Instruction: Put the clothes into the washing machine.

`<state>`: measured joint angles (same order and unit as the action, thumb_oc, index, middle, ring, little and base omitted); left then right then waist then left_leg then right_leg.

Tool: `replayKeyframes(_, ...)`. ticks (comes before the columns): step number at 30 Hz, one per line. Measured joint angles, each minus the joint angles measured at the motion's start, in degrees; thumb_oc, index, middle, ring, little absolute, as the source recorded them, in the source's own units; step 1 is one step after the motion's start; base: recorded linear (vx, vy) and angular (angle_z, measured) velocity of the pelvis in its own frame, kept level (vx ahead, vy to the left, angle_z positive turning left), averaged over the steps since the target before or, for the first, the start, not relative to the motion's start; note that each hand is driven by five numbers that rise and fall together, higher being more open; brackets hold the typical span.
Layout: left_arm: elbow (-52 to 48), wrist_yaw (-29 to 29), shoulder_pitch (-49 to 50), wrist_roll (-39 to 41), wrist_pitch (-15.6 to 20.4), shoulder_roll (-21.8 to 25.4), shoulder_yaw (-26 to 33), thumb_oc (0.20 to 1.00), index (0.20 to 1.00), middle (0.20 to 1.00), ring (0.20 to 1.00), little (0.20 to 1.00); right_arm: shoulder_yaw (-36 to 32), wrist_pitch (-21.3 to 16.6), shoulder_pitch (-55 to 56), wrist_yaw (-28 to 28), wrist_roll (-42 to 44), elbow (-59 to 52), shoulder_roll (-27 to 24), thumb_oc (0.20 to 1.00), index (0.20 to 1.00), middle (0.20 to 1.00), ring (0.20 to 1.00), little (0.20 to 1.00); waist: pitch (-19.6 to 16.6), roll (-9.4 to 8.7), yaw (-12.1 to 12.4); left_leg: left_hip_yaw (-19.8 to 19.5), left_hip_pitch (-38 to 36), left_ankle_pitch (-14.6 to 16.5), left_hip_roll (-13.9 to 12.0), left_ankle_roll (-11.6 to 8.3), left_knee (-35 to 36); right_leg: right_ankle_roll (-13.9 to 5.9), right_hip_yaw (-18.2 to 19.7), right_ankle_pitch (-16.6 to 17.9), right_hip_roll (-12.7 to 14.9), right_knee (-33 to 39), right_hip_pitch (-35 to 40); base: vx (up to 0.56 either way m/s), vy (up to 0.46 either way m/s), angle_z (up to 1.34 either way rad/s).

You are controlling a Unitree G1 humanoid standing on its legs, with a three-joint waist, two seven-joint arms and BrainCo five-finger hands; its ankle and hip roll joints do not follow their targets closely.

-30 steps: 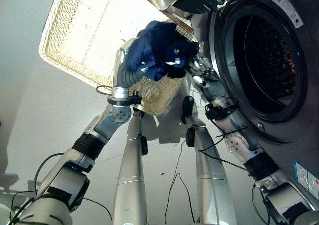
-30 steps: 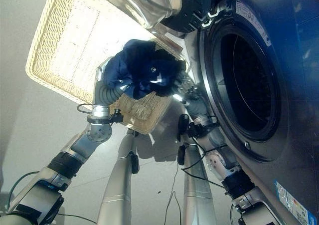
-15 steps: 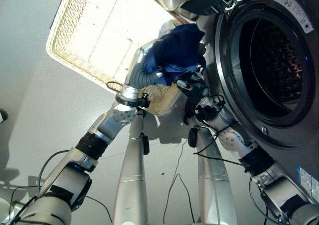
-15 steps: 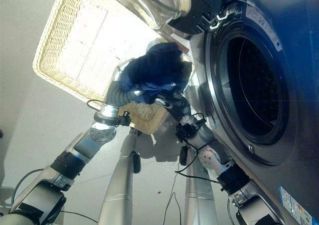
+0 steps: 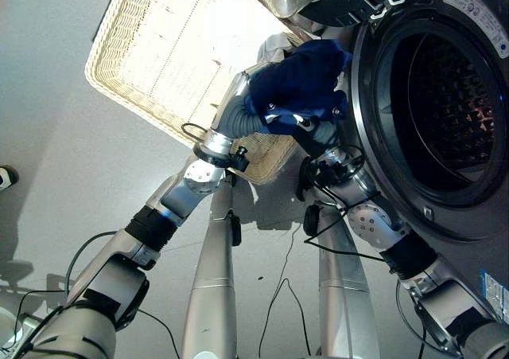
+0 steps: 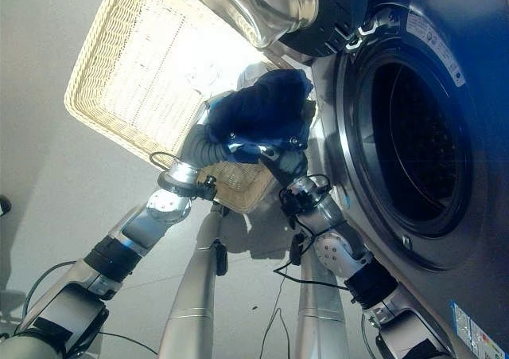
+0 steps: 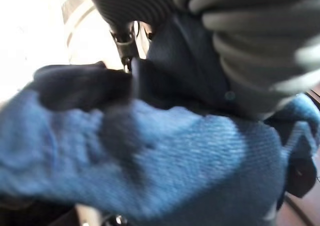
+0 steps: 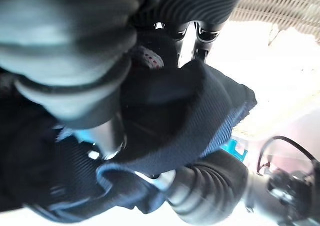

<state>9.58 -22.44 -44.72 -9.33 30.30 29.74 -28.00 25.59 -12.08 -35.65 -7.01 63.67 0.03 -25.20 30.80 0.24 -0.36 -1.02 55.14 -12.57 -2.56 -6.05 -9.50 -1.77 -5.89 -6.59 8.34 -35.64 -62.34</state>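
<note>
Navy cloth, a bundled dark blue garment [image 5: 298, 84], sits between both hands just beside the rim of the washing machine [image 5: 477, 239], whose round drum opening [image 5: 445, 104] stands uncovered, with the glass door [image 6: 254, 5] swung up above the wicker basket [image 5: 151, 64]. Compared with 1 second ago, the bundle has travelled from above the basket's near corner toward the drum mouth, and both arms have risen with it; it now hangs short of the machine's front edge, not yet inside. The left hand [image 5: 250, 96] is buried under the fabric, so I cannot tell how its fingers sit. The right hand [image 6: 280, 154] presses up from beneath the bundle, its fingers hidden in the folds too; whether they curl round the cloth cannot be read. Something pale [image 6: 253, 74] lies in the basket behind the bundle, possibly another garment. Judging by this, the carry is not nearly done: the load still has to be brought across to the opening.
</note>
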Motion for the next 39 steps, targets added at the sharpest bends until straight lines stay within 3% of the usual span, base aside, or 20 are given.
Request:
replayKeyframes(7, -0.9, -0.59, -0.18, -1.36, -0.26, 0.04, -0.09, 0.2, 0.2, 0.2, 0.2, 0.2, -0.42, -0.51, 0.42, 0.0, 0.48, -0.01, 0.0, 0.2, 0.2, 0.2, 0.2, 0.2, 0.0, 0.0, -0.14, 0.04, 0.01, 0.02, -0.04, -0.02, 0.02, 0.0, 0.0, 0.0, -0.03, 0.12, -0.03, 0.0, 0.0, 0.0)
replayKeyframes(9, -1.08, -2.13, -0.13, -3.62, -1.01, 0.01, -0.31, 0.63, 0.63, 0.63, 0.63, 0.63, -0.43, -0.6, 0.59, -0.01, 0.95, 0.0, 0.11, 0.2, 0.2, 0.2, 0.2, 0.2, 0.0, 0.0, -0.05, 0.05, 0.02, 0.03, -0.03, -0.03, 0.04, -0.01, 0.0, 0.0, -0.02, 0.17, -0.02, 0.0, 0.0, 0.0)
replayKeyframes(11, -1.39, -3.63, -0.17, -4.96, -1.52, 0.01, -0.48, 1.0, 1.0, 1.0, 1.0, 1.0, -0.43, -1.07, 0.66, 0.0, 1.24, 0.0, 0.24, 0.2, 0.2, 0.2, 0.2, 0.2, 0.0, 0.0, -0.05, 0.05, 0.04, 0.04, -0.03, -0.03, 0.05, -0.01, 0.0, 0.0, -0.02, 0.21, -0.03, 0.0, 0.0, 0.0)
replayKeyframes(18, -2.83, -9.93, 0.29, -9.28, -6.02, -0.42, -1.81, 1.0, 1.0, 1.0, 1.0, 1.0, -0.47, -1.8, 0.9, 0.03, 1.32, 0.01, 0.74, 0.2, 0.2, 0.2, 0.2, 0.2, 0.0, 0.01, -0.01, 0.06, 0.05, 0.09, -0.04, -0.1, 0.08, -0.05, 0.0, -0.03, -0.03, 0.27, -0.04, 0.0, 0.0, 0.0)
replayKeyframes(25, -1.2, -27.29, 2.55, -17.45, -12.68, -1.26, 0.01, 1.0, 1.0, 1.0, 1.0, 1.0, -0.66, -3.91, 0.41, 0.22, 2.34, 0.0, 2.36, 0.2, 0.2, 0.2, 0.2, 0.2, 0.01, 0.04, 0.23, 0.07, 0.09, 0.21, -0.15, -0.26, 0.11, -0.01, -0.08, -0.06, -0.08, 0.34, -0.09, 0.0, 0.0, 0.0)
replayKeyframes(30, -0.91, -38.04, 3.21, -21.42, -13.93, -2.27, 3.08, 1.0, 1.0, 1.0, 1.0, 1.0, -1.49, -4.83, -0.16, 2.08, 2.33, 0.02, 3.49, 0.2, 0.2, 0.2, 0.2, 0.2, 0.01, 0.07, 1.29, -0.11, 0.08, 0.18, -0.11, -0.22, 0.08, 0.11, -0.21, -0.34, 0.01, -0.03, -0.13, 0.0, 0.001, 0.01)
replayKeyframes(39, 4.64, -43.63, 1.53, -21.42, -14.55, -2.42, 7.14, 1.0, 1.0, 1.0, 1.0, 1.0, -6.33, -6.77, -0.77, 7.69, 3.02, 5.44, 4.67, 0.2, 0.2, 0.2, 0.2, 0.2, 0.01, 0.07, 1.15, -0.13, 0.07, 0.16, -0.1, -0.2, -0.31, 0.42, -0.22, -0.27, 0.06, -0.19, -0.04, 0.0, 0.009, 0.0)
